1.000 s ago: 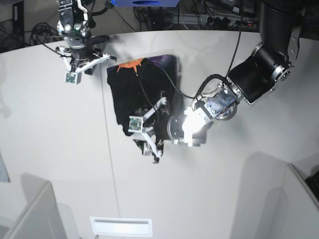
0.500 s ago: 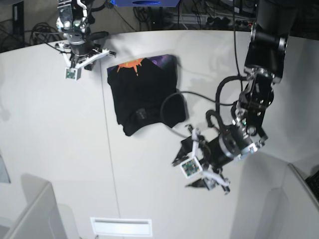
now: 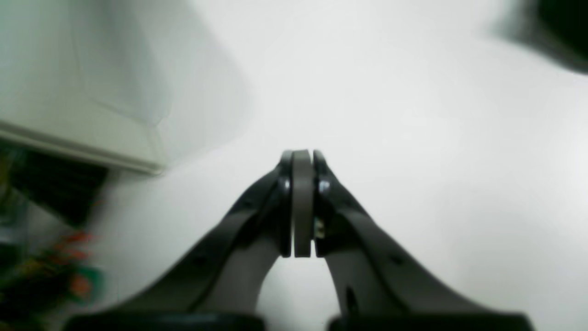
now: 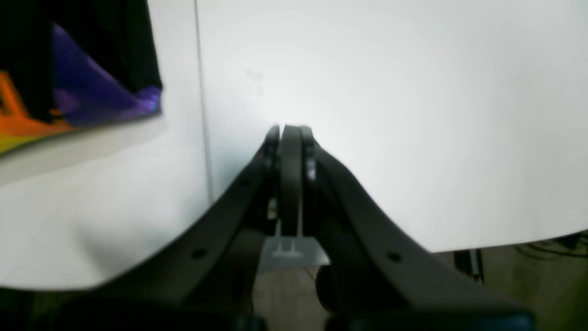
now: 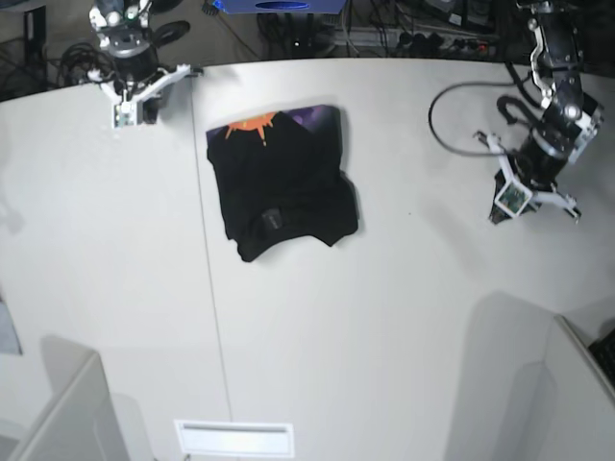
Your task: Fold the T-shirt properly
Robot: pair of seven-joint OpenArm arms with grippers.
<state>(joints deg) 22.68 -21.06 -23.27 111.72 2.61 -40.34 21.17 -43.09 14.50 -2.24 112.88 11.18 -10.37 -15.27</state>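
The black T-shirt (image 5: pixel 283 182) lies folded in a rough rectangle on the white table (image 5: pixel 384 317), with its orange and purple print showing along the far edge. That printed corner of the T-shirt (image 4: pixel 82 92) fills the upper left of the right wrist view. My left gripper (image 5: pixel 507 200) hovers well to the right of the shirt, its jaws pressed together on nothing (image 3: pixel 302 156). My right gripper (image 5: pixel 130 106) is at the far left corner of the table, also shut and empty (image 4: pixel 290 131). Neither gripper touches the cloth.
A seam (image 5: pixel 209 307) runs down the table left of the shirt. Light partitions stand at the near left (image 5: pixel 58 403) and near right (image 5: pixel 567 384). A black cable (image 5: pixel 452 106) loops over the table by the left arm. Cables and gear crowd the floor behind the far edge.
My left arm has pulled away from the shirt's near edge and swung out to the right, its jaws closing on nothing. The right arm has drawn back toward the far left corner.
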